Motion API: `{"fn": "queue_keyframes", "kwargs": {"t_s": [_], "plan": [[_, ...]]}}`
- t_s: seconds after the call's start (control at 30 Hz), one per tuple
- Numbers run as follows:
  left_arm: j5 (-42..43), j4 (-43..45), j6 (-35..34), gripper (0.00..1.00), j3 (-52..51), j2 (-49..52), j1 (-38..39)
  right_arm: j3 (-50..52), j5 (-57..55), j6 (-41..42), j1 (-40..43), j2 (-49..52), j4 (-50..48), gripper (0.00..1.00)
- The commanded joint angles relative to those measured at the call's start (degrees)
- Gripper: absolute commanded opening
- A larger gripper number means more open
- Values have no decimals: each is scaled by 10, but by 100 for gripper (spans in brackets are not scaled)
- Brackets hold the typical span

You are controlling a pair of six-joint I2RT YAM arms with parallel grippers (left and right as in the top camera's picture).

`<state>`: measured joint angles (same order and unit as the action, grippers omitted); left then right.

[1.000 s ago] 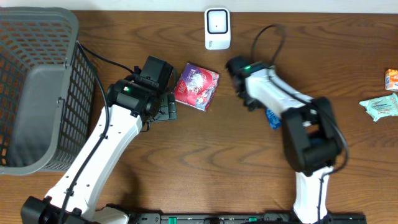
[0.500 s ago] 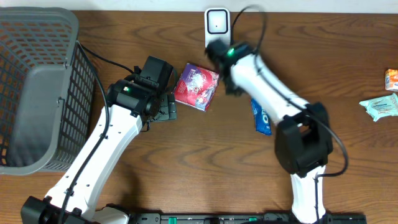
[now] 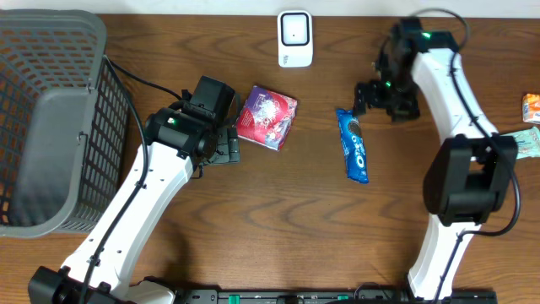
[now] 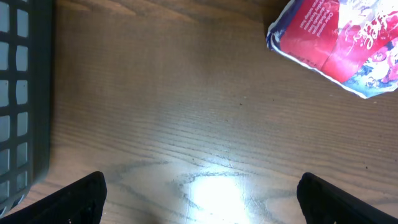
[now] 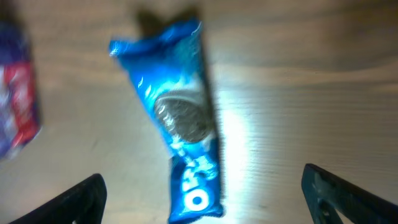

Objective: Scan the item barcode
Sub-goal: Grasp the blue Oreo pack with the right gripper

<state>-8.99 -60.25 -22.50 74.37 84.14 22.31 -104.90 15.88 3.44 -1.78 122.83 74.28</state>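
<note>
The blue foil biscuit packet [image 3: 352, 145] lies flat on the wooden table [image 3: 278, 219], at five o'clock from the white square scanner [image 3: 294, 38], held by nothing. My right gripper [image 3: 368, 95] hangs at the packet's one o'clock, jaws wide, empty; a second ago they were shut, nearer the scanner. The left gripper [image 3: 228, 143] gapes too, beside the red-and-purple pouch [image 3: 267, 116]. I judge this a set-down; next, grasp an item and turn its barcode scannerward.
</note>
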Motion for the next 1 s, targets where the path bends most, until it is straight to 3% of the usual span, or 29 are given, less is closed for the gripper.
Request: {"fn": "queue_keyframes", "kwargs": {"t_s": [0.0, 0.3, 0.37, 0.53, 0.57, 0.77, 0.97], "plan": [[-7, -4, -3, 98, 1, 1, 2, 66, 177, -107, 19, -5, -17, 91], [-7, -3, -3, 98, 1, 1, 2, 251, 207, -59, 40, -5, -208, 71], [-7, -3, -3, 98, 1, 1, 2, 276, 224, -46, 40, -5, -243, 57], [-7, -3, -3, 98, 1, 1, 2, 303, 228, 0, 26, -5, -282, 5], [-7, -3, -3, 98, 1, 1, 2, 303, 227, 4, 20, -5, -285, 1], [-7, -3, -3, 98, 1, 1, 2, 285, 226, 83, -21, -6, -333, 1], [-7, -4, -3, 98, 1, 1, 2, 159, 226, 160, -52, -6, -334, 1]]}}
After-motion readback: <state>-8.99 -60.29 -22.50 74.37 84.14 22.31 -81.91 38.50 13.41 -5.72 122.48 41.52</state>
